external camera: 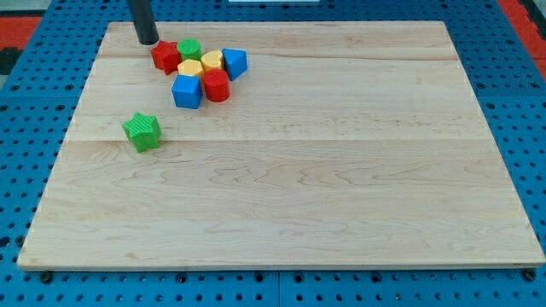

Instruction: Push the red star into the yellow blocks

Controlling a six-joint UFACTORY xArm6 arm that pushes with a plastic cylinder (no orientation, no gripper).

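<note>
A: Where is my tip (pixel 148 41) sitting right now?

B: It is standing near the board's (pixel 281 213) top-left corner, just beside the red star (pixel 165 56), at the star's upper left. Whether they are touching, I cannot tell. The rod is a plain dark cylinder with nothing on it to spread or pinch.

A: And the star itself?

B: It is lying at the left end of a tight cluster, pressing against a yellow block (pixel 189 68). A second yellow block (pixel 212 60) is sitting just right of that one.

A: What else is crowding in?

B: A green block (pixel 189 49) above, a blue cube (pixel 187 91) and a red cylinder (pixel 216 86) below, another blue block (pixel 235 62) at the right. A green star (pixel 142 131) is lying apart, toward the left edge. The blocks are looking matte and chunky; the board is showing pale wood grain.
</note>
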